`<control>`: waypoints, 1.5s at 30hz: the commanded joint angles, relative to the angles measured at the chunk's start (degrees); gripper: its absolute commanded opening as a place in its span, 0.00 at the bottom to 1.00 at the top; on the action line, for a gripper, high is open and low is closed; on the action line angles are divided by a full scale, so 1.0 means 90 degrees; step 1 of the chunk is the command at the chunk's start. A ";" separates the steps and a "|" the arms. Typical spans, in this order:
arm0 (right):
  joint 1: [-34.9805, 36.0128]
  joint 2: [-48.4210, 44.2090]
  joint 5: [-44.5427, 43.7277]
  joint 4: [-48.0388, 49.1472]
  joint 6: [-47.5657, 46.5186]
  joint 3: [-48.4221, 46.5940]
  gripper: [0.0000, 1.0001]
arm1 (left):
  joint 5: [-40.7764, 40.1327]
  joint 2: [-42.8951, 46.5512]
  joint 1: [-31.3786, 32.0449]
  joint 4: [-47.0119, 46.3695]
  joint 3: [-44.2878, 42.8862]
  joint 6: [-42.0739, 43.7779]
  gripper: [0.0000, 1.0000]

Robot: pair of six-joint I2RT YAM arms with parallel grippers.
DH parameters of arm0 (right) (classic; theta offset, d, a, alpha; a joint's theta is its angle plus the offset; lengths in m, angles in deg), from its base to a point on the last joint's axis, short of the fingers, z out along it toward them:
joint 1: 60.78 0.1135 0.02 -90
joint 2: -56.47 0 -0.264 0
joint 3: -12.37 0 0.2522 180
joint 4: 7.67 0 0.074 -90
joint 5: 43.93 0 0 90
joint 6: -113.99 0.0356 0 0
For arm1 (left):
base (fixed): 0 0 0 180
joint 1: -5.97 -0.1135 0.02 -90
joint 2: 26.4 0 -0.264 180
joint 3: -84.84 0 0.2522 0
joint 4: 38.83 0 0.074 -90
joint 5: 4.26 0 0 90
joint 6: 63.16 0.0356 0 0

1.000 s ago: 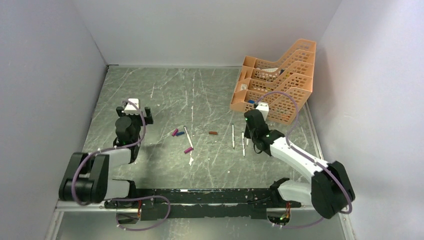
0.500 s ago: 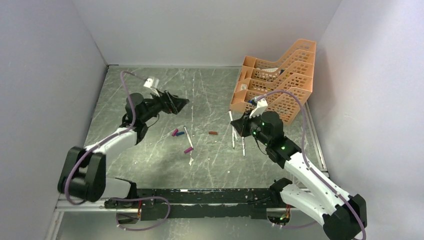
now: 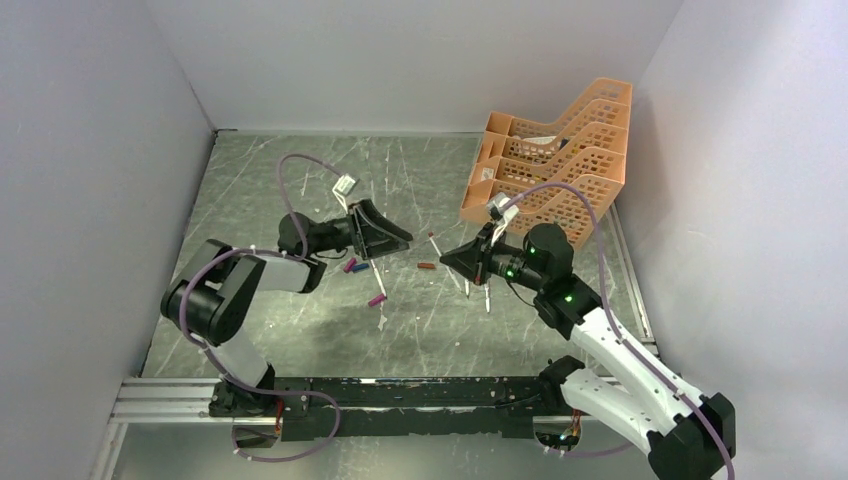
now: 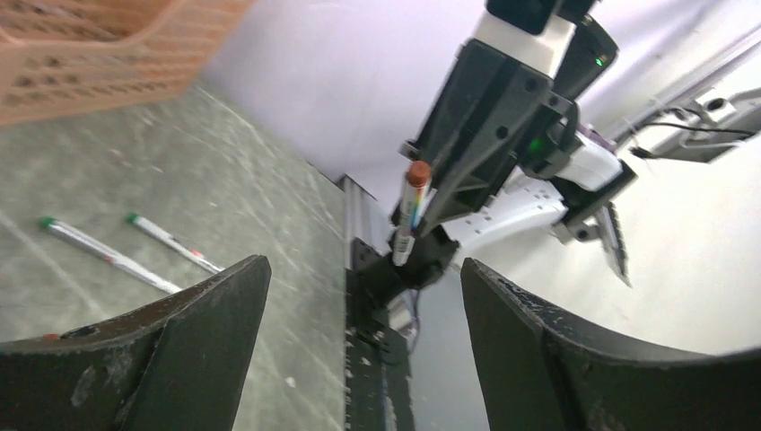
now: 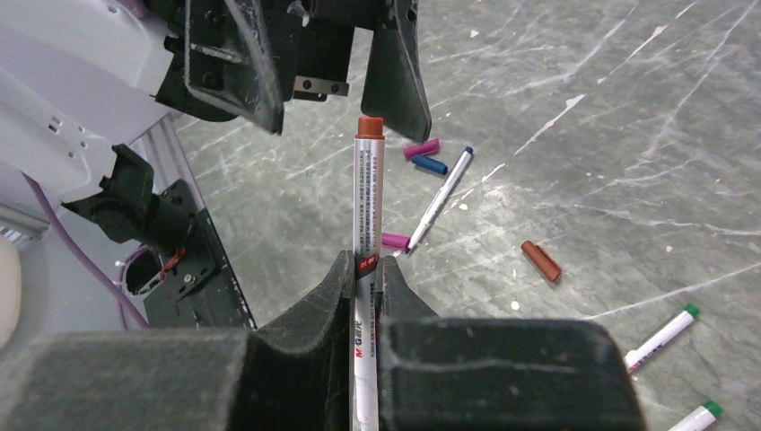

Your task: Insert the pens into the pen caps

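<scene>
Table [image 3: 300, 190]: grey-green slab, heavily scratched, white streaks and flecks all over
Trays [image 3: 590, 130]: orange mesh, stacked in stepped tiers, on far right corner of table, close to right wall [image 3: 740, 150]
White item [image 3: 545, 143] in upper tier, too small to identify
Back wall [image 3: 400, 60] and left wall [image 3: 90, 150]: plain pale grey, closing in table
Rail [image 3: 400, 395]: black, along near table edge; silver strip [image 3: 150, 402] at its left end
</scene>
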 commanded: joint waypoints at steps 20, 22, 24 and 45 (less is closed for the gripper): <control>0.0453 0.0444 -0.0030 0.0530 0.0071 -0.0052 0.00 | -0.0005 0.0291 0.1287 0.1588 -0.0791 0.1504 0.11; 0.0452 0.0379 -0.0118 0.0607 0.0164 0.0003 0.00 | 0.0028 0.0298 0.1318 0.1604 -0.0756 0.1513 0.07; 0.0451 0.0316 -0.0237 0.0657 0.0218 0.0038 0.00 | -0.0004 0.0336 0.1321 0.1563 -0.0712 0.1502 0.07; 0.0438 -0.1213 -0.3523 0.4592 0.6571 0.2911 0.68 | -0.2875 0.1752 0.1553 0.1364 -0.0034 0.5679 0.07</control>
